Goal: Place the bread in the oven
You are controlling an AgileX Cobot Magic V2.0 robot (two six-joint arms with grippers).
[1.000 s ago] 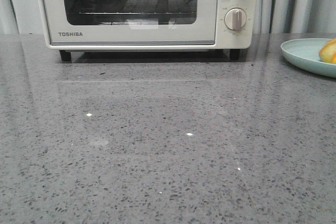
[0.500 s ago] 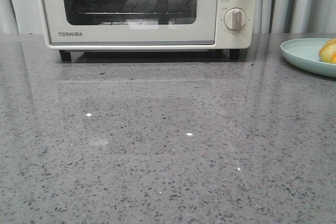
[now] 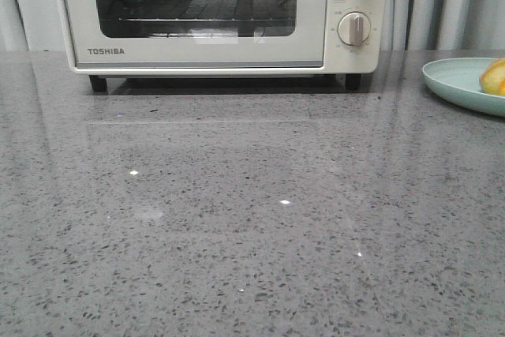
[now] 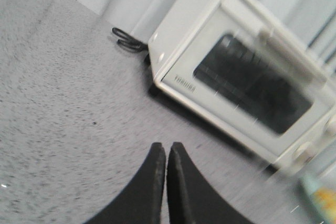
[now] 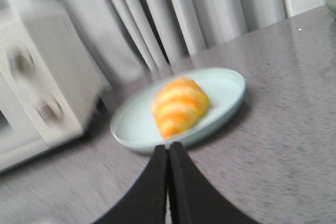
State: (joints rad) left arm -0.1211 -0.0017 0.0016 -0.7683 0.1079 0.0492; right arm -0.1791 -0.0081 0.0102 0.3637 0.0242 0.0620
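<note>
The cream-white TOSHIBA oven [image 3: 197, 57] stands at the back of the table, door shut; it also shows in the left wrist view [image 4: 178, 56] and the right wrist view [image 5: 47, 72]. The golden-orange bread [image 5: 179, 106] lies on a pale green plate [image 5: 134, 124]; in the front view the bread [image 3: 494, 76] shows at the right edge on the plate [image 3: 454, 80]. My left gripper [image 4: 166, 146] is shut and empty above the table, in front of the oven. My right gripper [image 5: 168, 146] is shut and empty, just short of the plate. Neither gripper shows in the front view.
The table is grey speckled stone [image 3: 252, 219]. A black cable [image 4: 126, 39] lies beside the oven. Pale curtains [image 5: 173, 9] hang behind the table. The oven has two round knobs [image 3: 354, 28] on its right side.
In the front view the oven, plate and bread have not moved. Only the reflections in the oven's glass door have shifted a little.
</note>
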